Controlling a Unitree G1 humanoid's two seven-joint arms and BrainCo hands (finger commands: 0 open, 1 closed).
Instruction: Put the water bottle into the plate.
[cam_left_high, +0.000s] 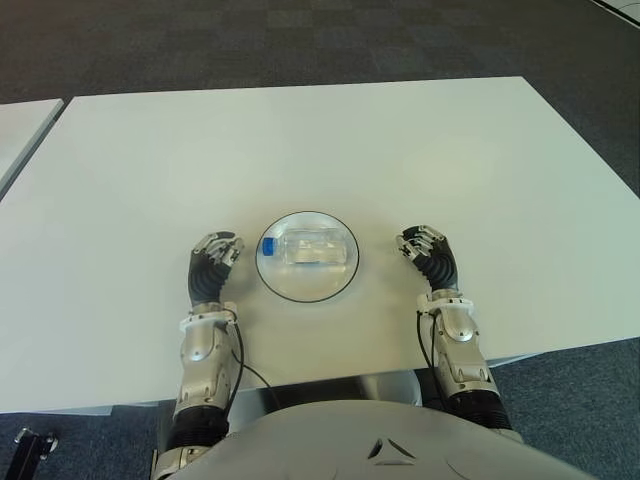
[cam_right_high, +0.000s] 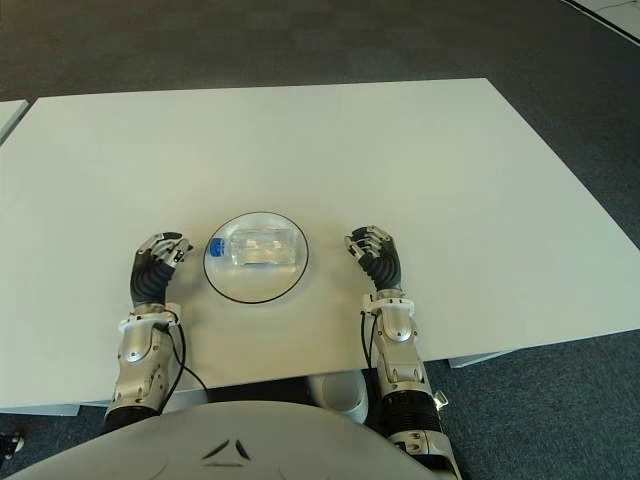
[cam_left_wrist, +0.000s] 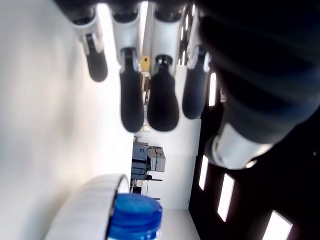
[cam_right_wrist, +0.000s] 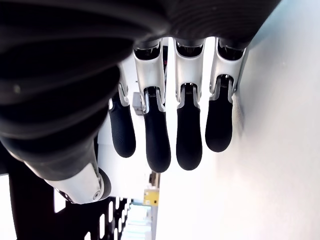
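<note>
In the left eye view, a clear water bottle (cam_left_high: 315, 250) with a blue cap (cam_left_high: 268, 246) is seen lying on its side inside a round white plate (cam_left_high: 300, 289) with a dark rim, set on the white surface (cam_left_high: 300, 140) near the front edge; the left robot hand (cam_left_high: 215, 258) is shown just beside the plate on its left, the right robot hand (cam_left_high: 425, 248) a little farther off on its right, and neither is touching plate or bottle; in the right eye view the same arrangement is repeated, with the bottle wholly within the rim and the cap pointing toward the left robot hand; in the left wrist view, the fingers (cam_left_wrist: 162, 102) are seen hanging loosely extended with nothing between them, while the blue cap and the plate's rim (cam_left_wrist: 85, 205) appear just beyond them; in the right wrist view, the fingers (cam_right_wrist: 189, 140) are likewise relaxed and empty beside the bare surface; the placing step is judged to be done, since the bottle is already resting in the plate and has been let go; little more is judged to be called for than keeping both robot hands clear of the plate so that the bottle is not rolled out.
</note>
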